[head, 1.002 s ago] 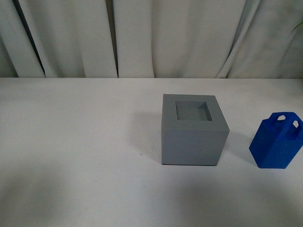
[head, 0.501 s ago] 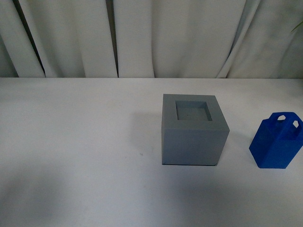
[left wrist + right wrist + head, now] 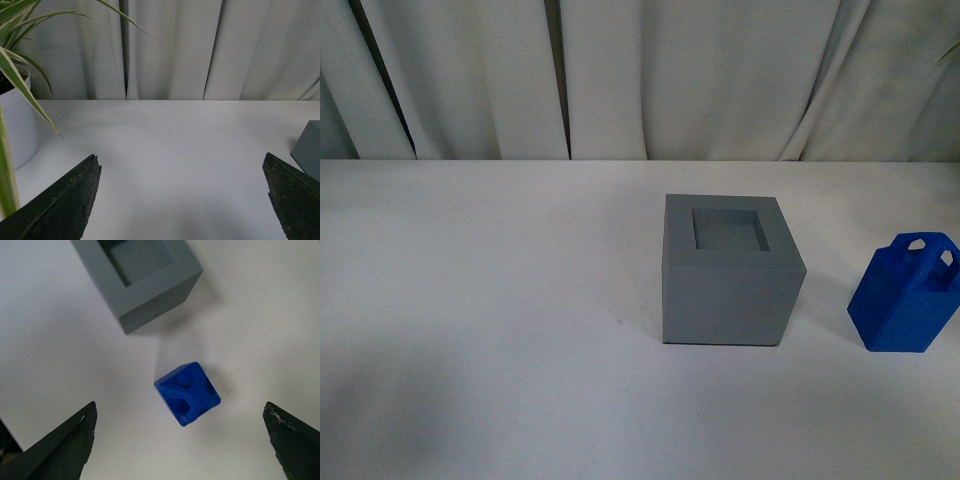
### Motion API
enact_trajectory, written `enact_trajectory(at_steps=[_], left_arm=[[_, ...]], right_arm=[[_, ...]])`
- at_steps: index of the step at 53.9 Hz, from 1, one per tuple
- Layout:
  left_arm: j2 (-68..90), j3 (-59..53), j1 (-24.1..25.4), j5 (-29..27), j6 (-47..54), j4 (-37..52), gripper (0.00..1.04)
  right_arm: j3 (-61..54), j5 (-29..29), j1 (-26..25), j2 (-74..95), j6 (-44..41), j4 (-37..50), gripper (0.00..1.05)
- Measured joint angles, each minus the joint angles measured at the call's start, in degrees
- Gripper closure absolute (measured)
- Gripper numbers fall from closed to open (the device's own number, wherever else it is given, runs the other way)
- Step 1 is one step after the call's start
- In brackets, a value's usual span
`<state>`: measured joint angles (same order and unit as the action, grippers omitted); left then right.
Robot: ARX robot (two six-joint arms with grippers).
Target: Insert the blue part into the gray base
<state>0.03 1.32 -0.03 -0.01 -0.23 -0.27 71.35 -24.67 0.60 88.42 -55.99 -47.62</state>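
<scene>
Nothing inserted yet: blue part (image 3: 908, 295) stands right of gray base (image 3: 730, 275); grasp, lift and insertion remain. I see right gripper (image 3: 179, 407) spread wide above the part and left gripper (image 3: 181, 157) spread wide too, both empty.

You're looking at a matt plastic blue part (image 3: 905, 300), a matt gray base (image 3: 730, 295), a smooth white worktop (image 3: 480, 300) and cloth curtains (image 3: 620, 80).

Open tabletop (image 3: 500, 300) around gray base (image 3: 730, 275)
</scene>
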Motion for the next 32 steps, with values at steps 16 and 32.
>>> enact_trajectory(at_steps=[16, 32], left_arm=[[0.00, 0.00, 0.00, 0.02, 0.02, 0.00, 0.06], [0.00, 0.00, 0.00, 0.00, 0.02, 0.00, 0.06]], right_arm=[[15.85, 10.32, 3.02, 14.38, -13.64, -14.88, 0.07], [19.63, 15.78, 5.42, 22.10, -17.64, -16.57, 0.07]])
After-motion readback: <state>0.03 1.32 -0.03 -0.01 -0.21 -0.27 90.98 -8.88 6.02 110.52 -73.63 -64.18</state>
